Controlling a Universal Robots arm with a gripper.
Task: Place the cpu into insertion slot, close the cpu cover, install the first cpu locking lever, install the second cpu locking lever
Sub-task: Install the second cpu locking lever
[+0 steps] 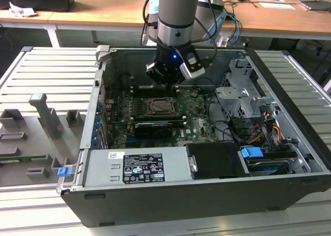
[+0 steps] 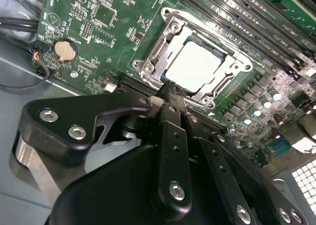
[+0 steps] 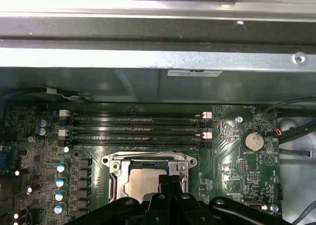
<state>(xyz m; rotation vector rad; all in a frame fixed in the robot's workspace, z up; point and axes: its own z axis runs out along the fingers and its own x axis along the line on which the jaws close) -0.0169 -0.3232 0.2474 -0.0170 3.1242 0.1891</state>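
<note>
The cpu (image 2: pixel 195 64) (image 3: pixel 140 183) lies flat in the insertion slot (image 1: pixel 160 106), its pale metal face up. The silvery cpu cover (image 2: pixel 173 27) (image 3: pixel 148 161) is folded down around it, and the chip shows through the cover's central cut-out. My gripper (image 2: pixel 169 88) (image 3: pixel 170 179) hangs just above the board at one edge of the socket. Its black fingers (image 2: pixel 174 117) are pressed together with nothing between them. In the exterior view the gripper (image 1: pixel 168 79) stands over the far side of the socket, inside the open computer case.
Long black memory slots (image 3: pixel 138 129) run beside the socket. A coin battery (image 3: pixel 253 140) (image 2: pixel 63 50) sits on the board. The case wall (image 3: pixel 158 62) rises behind. A drive cage (image 1: pixel 243 96) with cables and a power supply (image 1: pixel 139 166) border the board.
</note>
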